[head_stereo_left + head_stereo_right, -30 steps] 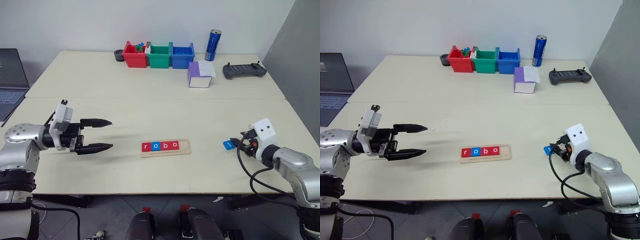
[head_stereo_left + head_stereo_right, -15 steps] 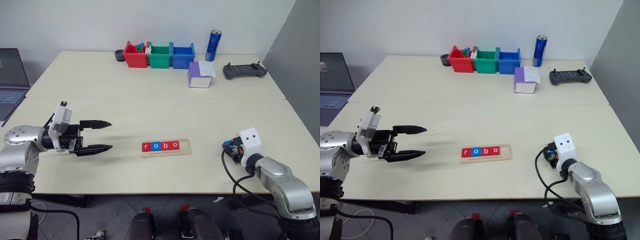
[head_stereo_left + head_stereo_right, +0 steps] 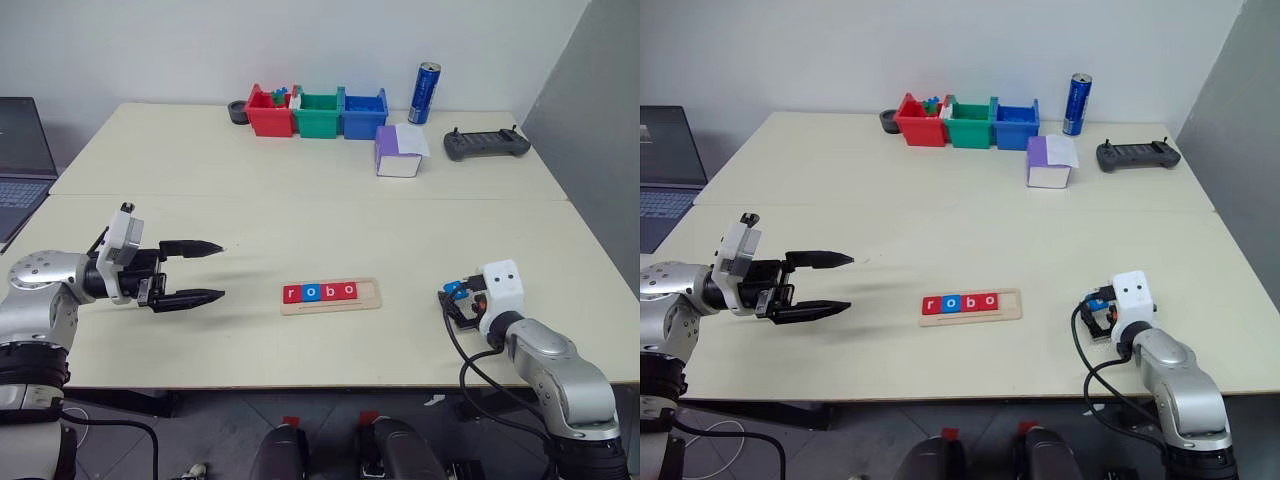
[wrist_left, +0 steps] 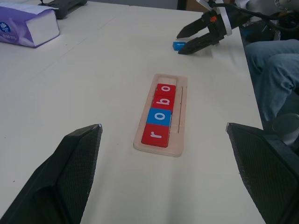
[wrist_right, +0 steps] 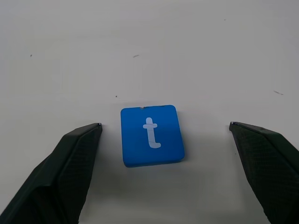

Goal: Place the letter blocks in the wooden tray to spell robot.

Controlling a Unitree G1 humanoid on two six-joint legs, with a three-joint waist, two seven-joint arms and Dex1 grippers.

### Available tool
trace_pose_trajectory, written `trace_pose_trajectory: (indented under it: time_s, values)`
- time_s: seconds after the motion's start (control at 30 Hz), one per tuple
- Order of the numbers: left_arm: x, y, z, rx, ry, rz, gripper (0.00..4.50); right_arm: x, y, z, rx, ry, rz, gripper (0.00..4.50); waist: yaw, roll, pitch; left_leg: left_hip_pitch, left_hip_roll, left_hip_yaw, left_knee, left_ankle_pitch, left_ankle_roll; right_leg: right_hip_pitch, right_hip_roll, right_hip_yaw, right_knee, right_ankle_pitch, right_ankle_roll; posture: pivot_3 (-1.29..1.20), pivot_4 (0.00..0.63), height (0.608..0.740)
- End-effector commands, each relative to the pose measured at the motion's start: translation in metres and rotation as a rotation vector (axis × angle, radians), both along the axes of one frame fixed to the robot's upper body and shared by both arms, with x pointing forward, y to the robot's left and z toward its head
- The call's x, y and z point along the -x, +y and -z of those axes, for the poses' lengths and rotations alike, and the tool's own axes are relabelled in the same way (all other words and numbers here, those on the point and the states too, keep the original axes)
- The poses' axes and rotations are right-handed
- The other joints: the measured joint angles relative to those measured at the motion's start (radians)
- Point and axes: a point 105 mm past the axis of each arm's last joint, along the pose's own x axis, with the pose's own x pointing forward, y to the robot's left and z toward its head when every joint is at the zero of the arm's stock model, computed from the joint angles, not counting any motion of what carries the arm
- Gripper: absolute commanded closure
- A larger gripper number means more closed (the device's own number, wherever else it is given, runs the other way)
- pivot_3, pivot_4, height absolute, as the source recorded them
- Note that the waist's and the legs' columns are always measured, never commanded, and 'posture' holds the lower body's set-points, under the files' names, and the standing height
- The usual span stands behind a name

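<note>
My right gripper (image 5: 166,140) stands wide open, its two black fingers (image 5: 65,158) spread on either side of the blue t block (image 5: 151,135), which lies flat on the table (image 3: 300,190) between them, letter up, touched by neither. Nothing is held. Seen from my head, that block (image 3: 454,291) sits at about four o'clock on the table, well apart from the wooden tray (image 3: 331,294), which lies near six o'clock, close to the front edge. In the tray four tiles already read r, o, b, o (image 4: 160,116), red, blue, red, red, and the slot at its right end is bare. My left gripper (image 3: 203,270) hangs open and empty above the table around eight o'clock, pointing toward the tray.

I judge the last pick is at hand, and the risks are plain. The tile is thin and flat: if my fingertips close too high they may skate over it, and if one finger meets it first it may slide or spin away. A skewed grip could carry the t tilted, so it catches on the tray's rim or nudges the neighbouring o out of line. It could also land turned, spoiling the word. The tray is light wood and loose on the table; a heavy placement may push it.
</note>
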Motion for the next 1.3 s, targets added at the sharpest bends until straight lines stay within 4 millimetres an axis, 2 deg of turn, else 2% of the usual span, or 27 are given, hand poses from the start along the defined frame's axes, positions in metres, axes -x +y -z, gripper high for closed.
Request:
trace_pose_trajectory:
  time_s: [0.03,0.27,0.4,0.63,0.73,0.87,1.07,1.17,1.3]
  values:
    - [-0.001,0.002,-0.013,-0.006,-0.058,0.003,0.00,-0.001,0.006,-0.001,0.007,-0.007,-0.015,0.03,-0.001,0.000,0.000,0.000,0.000,0.000,0.000,0.000,0.000,0.000,0.000,0.000,0.000,0.000,0.000,0.00,0.150,0.740]
    - [-0.003,0.001,-0.014,-0.007,-0.062,0.006,0.00,-0.007,0.022,-0.014,0.006,-0.045,-0.040,0.03,-0.003,0.000,0.000,0.000,0.000,0.000,0.000,0.000,0.000,0.000,0.000,0.000,0.000,0.000,0.000,0.00,0.150,0.740]
    - [-0.002,0.001,-0.015,-0.006,-0.064,0.007,0.00,-0.009,0.026,-0.011,-0.014,-0.016,-0.034,0.03,-0.003,0.000,0.000,0.000,0.000,0.000,0.000,0.000,0.000,0.000,0.000,0.000,0.000,0.000,0.000,0.00,0.150,0.740]
    - [-0.001,0.004,-0.015,-0.009,-0.065,-0.002,0.00,-0.004,0.002,0.001,-0.031,0.023,0.038,0.03,-0.001,0.000,0.000,-0.001,-0.001,0.000,0.000,0.000,0.000,0.000,0.000,0.000,0.000,0.000,0.000,0.00,0.150,0.740]
    - [-0.001,0.004,-0.015,-0.009,-0.066,-0.003,0.00,-0.003,-0.002,0.005,-0.035,0.031,0.050,0.03,-0.001,0.000,0.000,-0.001,-0.001,0.000,0.000,0.000,0.000,0.000,-0.001,0.000,0.000,0.000,0.000,0.00,0.150,0.740]
    - [-0.001,0.004,-0.015,-0.006,-0.067,-0.001,0.00,0.001,0.000,0.012,-0.066,0.038,0.057,0.92,-0.001,0.000,0.000,0.000,-0.001,0.000,0.000,0.000,0.000,0.000,-0.001,0.000,0.000,0.000,0.000,0.00,0.150,0.740]
    - [-0.001,0.005,-0.015,-0.010,-0.065,-0.004,0.00,0.000,0.007,0.008,-0.075,0.024,0.053,3.02,-0.001,-0.001,-0.001,0.000,-0.001,0.000,0.000,0.000,0.000,0.000,-0.001,0.000,0.000,0.000,0.000,0.00,0.150,0.740]
    - [0.000,0.005,-0.015,-0.010,-0.063,-0.005,0.00,-0.002,0.017,0.000,-0.075,0.002,0.029,3.04,-0.001,-0.001,-0.001,0.000,0.000,0.000,0.000,0.000,0.000,0.000,0.000,0.000,0.000,0.000,0.000,0.00,0.150,0.740]
    - [0.000,0.005,-0.015,-0.012,-0.060,-0.003,0.00,-0.001,0.045,-0.008,-0.103,-0.006,-0.032,3.04,-0.004,-0.001,-0.001,0.000,0.000,0.000,0.000,0.000,0.000,0.000,0.000,0.000,0.000,0.000,0.000,0.00,0.150,0.740]
